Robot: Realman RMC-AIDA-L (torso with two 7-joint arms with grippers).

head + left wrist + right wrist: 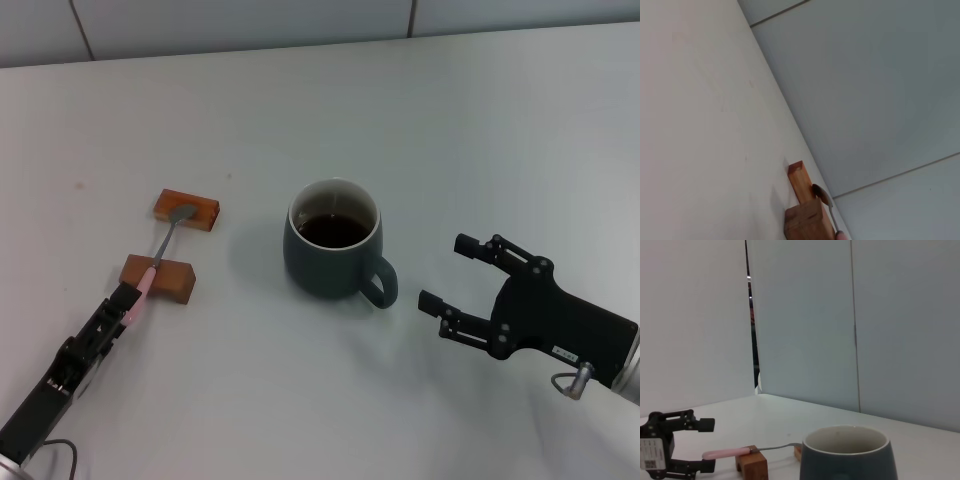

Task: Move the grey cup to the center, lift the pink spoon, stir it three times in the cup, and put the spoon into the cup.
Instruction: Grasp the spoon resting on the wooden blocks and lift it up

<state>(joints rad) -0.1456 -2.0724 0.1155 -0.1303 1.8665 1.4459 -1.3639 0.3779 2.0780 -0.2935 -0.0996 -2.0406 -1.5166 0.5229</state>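
Observation:
The grey cup (333,250) stands mid-table with dark liquid inside and its handle toward my right arm; its rim also shows in the right wrist view (846,450). The pink spoon (160,252) lies across two wooden blocks, with its metal bowl (182,212) on the far block and its pink handle (725,453) over the near block. My left gripper (128,298) is open, with its fingers on either side of the handle's end, as the right wrist view (707,445) shows. My right gripper (442,272) is open and empty, just right of the cup's handle.
The far wooden block (187,208) and the near wooden block (160,278) hold the spoon off the table left of the cup. They also show in the left wrist view (807,220), with the spoon bowl (821,194). A wall runs behind the table.

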